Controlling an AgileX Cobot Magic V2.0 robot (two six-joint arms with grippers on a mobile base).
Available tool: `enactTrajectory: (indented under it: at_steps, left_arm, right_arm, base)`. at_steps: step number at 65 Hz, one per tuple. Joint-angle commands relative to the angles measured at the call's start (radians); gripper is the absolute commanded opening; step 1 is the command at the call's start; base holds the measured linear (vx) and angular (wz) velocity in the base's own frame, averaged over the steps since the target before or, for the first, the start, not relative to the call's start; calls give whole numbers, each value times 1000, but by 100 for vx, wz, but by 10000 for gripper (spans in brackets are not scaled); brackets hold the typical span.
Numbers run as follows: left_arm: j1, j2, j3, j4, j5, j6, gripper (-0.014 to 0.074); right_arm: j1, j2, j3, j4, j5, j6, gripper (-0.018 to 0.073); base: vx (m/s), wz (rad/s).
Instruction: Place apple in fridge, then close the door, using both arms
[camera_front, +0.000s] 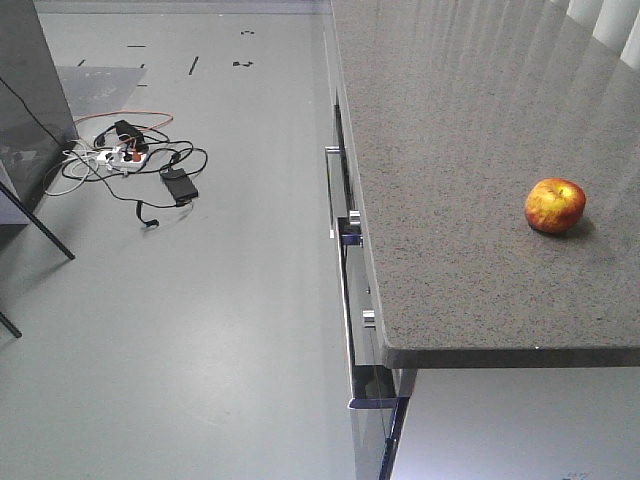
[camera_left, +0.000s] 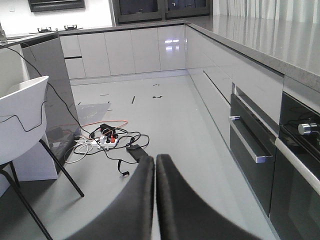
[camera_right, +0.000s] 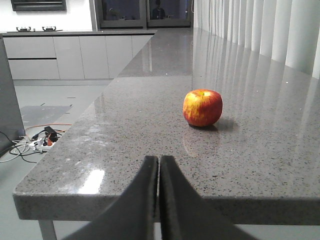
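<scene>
The apple (camera_front: 555, 205), red with yellow patches, sits on the grey speckled countertop (camera_front: 450, 150) near its right side. It also shows in the right wrist view (camera_right: 202, 107), ahead of and slightly right of my right gripper (camera_right: 159, 159), which is shut and empty just before the counter's front edge. My left gripper (camera_left: 155, 159) is shut and empty, held above the floor left of the counter. The fridge and its door are out of view. Neither gripper shows in the front view.
A tangle of cables with a power strip (camera_front: 125, 155) lies on the grey floor at the left. A dark grey panel (camera_left: 50, 90) and a white chair (camera_left: 22, 120) stand at the left. Oven and drawer fronts (camera_left: 255, 145) with handles line the counter's side.
</scene>
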Motion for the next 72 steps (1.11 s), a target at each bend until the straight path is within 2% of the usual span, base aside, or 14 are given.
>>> enactTrajectory:
  at_steps: [1, 6, 17, 24, 34, 42, 47, 53, 59, 65, 72]
  left_arm:
    - [-7, -16, -20, -2, -66, -6, -7]
    - [-7, -16, -20, -2, -66, -6, -7]
    - [-7, -16, -20, -2, -66, -6, -7]
    - [-7, -16, -20, -2, -66, -6, -7]
    - [-7, -16, -20, -2, -66, -6, -7]
    - [-7, -16, -20, -2, -66, -6, -7]
    - [-7, -16, -20, -2, -66, -6, -7]
    - [-7, -16, -20, -2, -66, -6, -7]
    - [-7, -16, -20, -2, -66, -6, -7]
    - [-7, -16, -20, -2, -66, -6, -7]
    - [-7, -16, -20, -2, -66, -6, -7]
  right_arm:
    - [-5, -10, 4, 4, -114, 9, -3]
    - [-5, -10, 4, 51, -159, 13, -3]
    - [-5, -10, -8, 229, -242, 65, -3]
    - [-5, 1, -72, 239, -178, 58, 4]
    - [-5, 63, -274, 210, 16, 25, 58]
    - [-5, 172, -446, 207, 162, -57, 178]
    - [-5, 241, -543, 210, 219, -110, 312]
    - [-5, 317, -621, 203, 237, -145, 494]
    - [-5, 368, -652, 177, 200, -171, 640]
    - [-5, 393, -651, 177, 136, -182, 713]
    - [-5, 429, -657, 188, 69, -173, 720]
  base:
    - [0, 0]
    - [0, 0]
    - [0, 0]
    - [0, 0]
    - [0, 0]
    - [0, 0]
    - [0, 0]
    - [0, 0]
    - [0, 0]
    - [0, 0]
    - [0, 0]
